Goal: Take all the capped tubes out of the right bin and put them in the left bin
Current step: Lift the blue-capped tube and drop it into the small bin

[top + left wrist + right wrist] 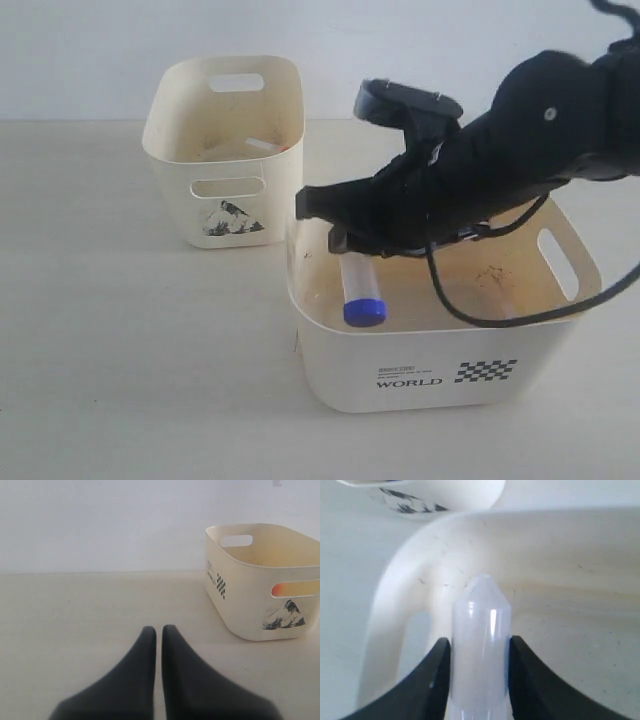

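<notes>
The right gripper (352, 243) is angled into the right bin (330, 350), clamped on a blue-capped tube (361, 287). The left gripper (159, 632) is held with fingers together.

We see a pale cream, matte worktop (120, 350) that runs back to a white wall (80, 50). Two cream plastic bins stand directly on it, both upright and apart from each other. The left bin (180, 200) is the narrower one, with a dark mountain picture below its oval handle slot. It sits farther back and to the left. The right bin (340, 365) is wider, marked "WORLD" beside a black checker patch, and sits nearer the camera and to the right. In the left wrist view we see the left bin resting flat on the same pale surface, with a soft shadow under its base.
</notes>
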You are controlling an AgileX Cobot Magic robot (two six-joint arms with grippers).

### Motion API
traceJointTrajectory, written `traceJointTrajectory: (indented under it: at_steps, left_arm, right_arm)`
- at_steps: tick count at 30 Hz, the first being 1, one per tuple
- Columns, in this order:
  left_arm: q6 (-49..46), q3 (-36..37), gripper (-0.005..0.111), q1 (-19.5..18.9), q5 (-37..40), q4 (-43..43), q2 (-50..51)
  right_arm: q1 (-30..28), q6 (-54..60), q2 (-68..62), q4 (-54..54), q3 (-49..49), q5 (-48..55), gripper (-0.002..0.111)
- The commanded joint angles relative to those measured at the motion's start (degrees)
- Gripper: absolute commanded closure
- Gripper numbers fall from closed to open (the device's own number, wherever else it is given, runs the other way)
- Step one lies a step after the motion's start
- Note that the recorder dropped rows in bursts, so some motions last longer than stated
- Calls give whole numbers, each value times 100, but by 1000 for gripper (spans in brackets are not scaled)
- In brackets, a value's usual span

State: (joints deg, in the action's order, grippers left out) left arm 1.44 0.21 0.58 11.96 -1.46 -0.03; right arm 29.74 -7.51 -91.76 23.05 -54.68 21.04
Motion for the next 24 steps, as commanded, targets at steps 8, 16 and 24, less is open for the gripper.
traceJointTrajectory:
  at_steps: [8, 16, 24]
  left_arm:
    - [54, -21, 102, -2, 8, 22, 3]
    - [54, -21, 102, -2, 8, 22, 3]
    - [54, -21, 102, -2, -7, 22, 3]
  right_arm:
    - [-3, 52, 1179, -323, -28, -621, 108]
    - [8, -139, 1097, -258, -28, -3480, 108]
    - [8, -864, -80, -304, -516, -4878, 108]
